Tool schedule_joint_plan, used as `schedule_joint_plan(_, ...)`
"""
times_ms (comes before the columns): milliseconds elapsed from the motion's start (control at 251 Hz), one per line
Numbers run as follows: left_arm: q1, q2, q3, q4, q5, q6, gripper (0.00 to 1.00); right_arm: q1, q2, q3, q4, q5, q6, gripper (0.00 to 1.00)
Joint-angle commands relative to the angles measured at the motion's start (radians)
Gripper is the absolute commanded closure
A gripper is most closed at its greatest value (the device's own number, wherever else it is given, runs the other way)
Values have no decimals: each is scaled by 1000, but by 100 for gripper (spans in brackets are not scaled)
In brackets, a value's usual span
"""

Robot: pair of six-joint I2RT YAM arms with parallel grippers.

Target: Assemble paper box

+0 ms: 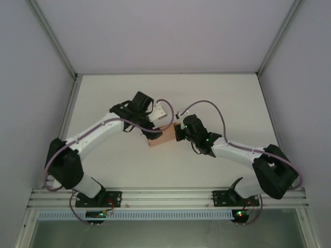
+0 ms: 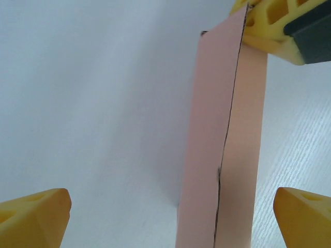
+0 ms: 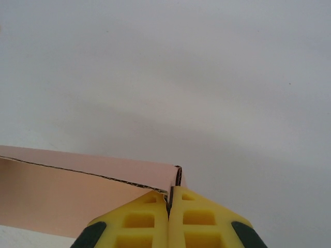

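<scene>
Both arms bend inward over the box point(image 1: 161, 136), which sits mid-tabletop point(image 1: 103, 93). The left end effector point(image 1: 151, 132) is at the box's left end, the right end effector point(image 1: 178, 132) at its right end.

Left wrist: yellow fingers point(image 2: 36, 217) are spread wide either side of the box, holding nothing.

Right wrist: fingers are clenched on the box's corner.

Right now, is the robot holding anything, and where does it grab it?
Yes. The right gripper is shut on the paper box, pinching a corner of the pink card. The left gripper is open, holding nothing.
</scene>
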Motion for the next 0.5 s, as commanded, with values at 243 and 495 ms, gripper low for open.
schedule_joint_plan(243, -14, -184, -187, 5, -139, -270, 43, 22, 43, 83, -303, 28, 88, 100)
schedule_joint_plan(495, -12, -121, -166, 16, -170, -231, 57, 23, 59, 95, -319, -7, 93, 100)
